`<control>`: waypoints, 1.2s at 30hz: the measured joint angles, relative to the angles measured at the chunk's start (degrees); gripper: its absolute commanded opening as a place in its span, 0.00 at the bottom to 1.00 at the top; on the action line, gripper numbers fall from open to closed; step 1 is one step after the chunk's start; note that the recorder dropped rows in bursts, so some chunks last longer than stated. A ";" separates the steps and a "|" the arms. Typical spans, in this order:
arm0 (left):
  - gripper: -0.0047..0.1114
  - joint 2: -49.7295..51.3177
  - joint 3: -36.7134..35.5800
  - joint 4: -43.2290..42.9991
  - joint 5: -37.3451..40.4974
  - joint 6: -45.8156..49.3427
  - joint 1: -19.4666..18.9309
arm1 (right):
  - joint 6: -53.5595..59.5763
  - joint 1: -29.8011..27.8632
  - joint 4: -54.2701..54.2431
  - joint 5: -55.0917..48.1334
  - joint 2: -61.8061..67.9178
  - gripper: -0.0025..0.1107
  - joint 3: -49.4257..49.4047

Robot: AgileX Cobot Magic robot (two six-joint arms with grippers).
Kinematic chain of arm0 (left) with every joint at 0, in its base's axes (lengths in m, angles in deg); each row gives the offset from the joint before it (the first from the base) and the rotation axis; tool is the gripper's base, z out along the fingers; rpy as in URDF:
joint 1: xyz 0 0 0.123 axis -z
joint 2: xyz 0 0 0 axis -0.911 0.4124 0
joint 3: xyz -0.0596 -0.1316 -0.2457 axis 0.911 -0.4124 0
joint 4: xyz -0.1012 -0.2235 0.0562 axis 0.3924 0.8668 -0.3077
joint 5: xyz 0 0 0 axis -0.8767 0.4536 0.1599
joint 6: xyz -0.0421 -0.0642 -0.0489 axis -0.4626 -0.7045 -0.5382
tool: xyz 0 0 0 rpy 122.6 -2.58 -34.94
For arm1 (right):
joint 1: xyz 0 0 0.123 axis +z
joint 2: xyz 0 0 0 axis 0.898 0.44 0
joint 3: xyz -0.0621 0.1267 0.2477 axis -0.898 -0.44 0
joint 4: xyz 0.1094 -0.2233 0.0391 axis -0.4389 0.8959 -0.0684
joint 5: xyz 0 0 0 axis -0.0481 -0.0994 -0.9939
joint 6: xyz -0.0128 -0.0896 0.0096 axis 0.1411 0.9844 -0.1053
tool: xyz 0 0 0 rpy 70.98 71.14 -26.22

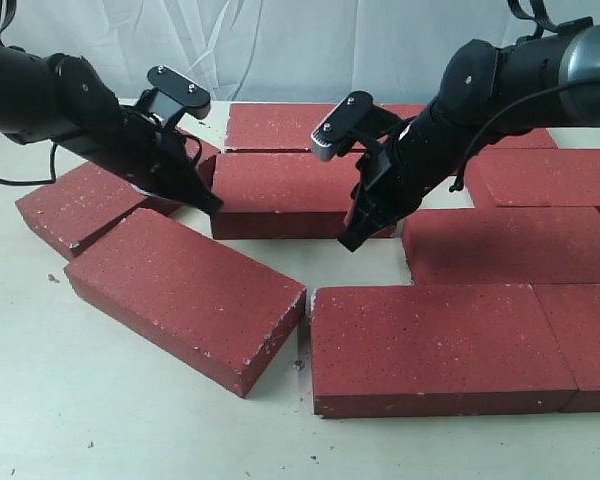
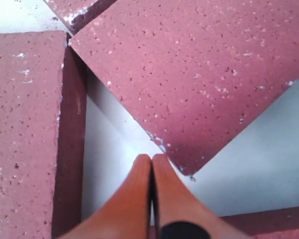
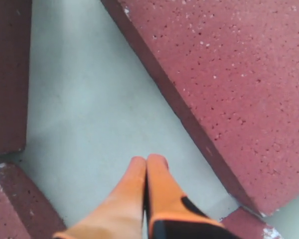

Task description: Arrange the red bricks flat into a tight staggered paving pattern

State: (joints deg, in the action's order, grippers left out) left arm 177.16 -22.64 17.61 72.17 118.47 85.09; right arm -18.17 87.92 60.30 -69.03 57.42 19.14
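The red bricks [image 1: 435,345] are all lying flat on the pale counter [image 1: 100,400]. Most are squared up in rows centre & right, but the front-left brick [image 1: 185,295] is sitting skewed, leaving a wedge gap to its neighbour. The far-left brick [image 1: 75,205] behind it is angled too.

Left claw [image 1: 208,200] is pressed together, pinching nothing, and pointing down into the gap beside the centre brick [image 1: 280,190]. The wrist cam is showing its fingertips [image 2: 139,184] just off a chipped corner [image 2: 187,168].

Right claw [image 1: 352,238] is likewise pressed shut & empty, hanging over bare counter at the centre brick's front edge.

Handling, my read: these are looking heavy, rigid & gritty, w/ no give and plenty of friction on the counter, so they're going to drag, not glide. Prob too broad to pinch across. Best bet is shoving w/ closed tips low on a side face: mid-length for a straight slide, near an end to swing it round. Corners are already chipped, so I'm steering clear of pushing there.
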 measured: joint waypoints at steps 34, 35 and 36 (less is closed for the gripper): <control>0.04 7.45 2.57 1.05 -9.28 0.09 2.02 | 1.92 0.00 2.01 11.21 5.35 0.01 0.00; 0.04 7.45 2.57 1.05 -9.38 0.09 2.02 | 1.92 0.00 2.02 11.35 5.49 0.01 0.00; 0.04 7.45 2.57 1.05 -9.51 0.09 2.02 | 1.92 0.00 2.11 11.35 5.60 0.01 0.00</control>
State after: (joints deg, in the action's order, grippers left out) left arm 184.60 -20.07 18.65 62.66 118.57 87.11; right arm -16.25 87.92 62.42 -57.67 63.02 19.14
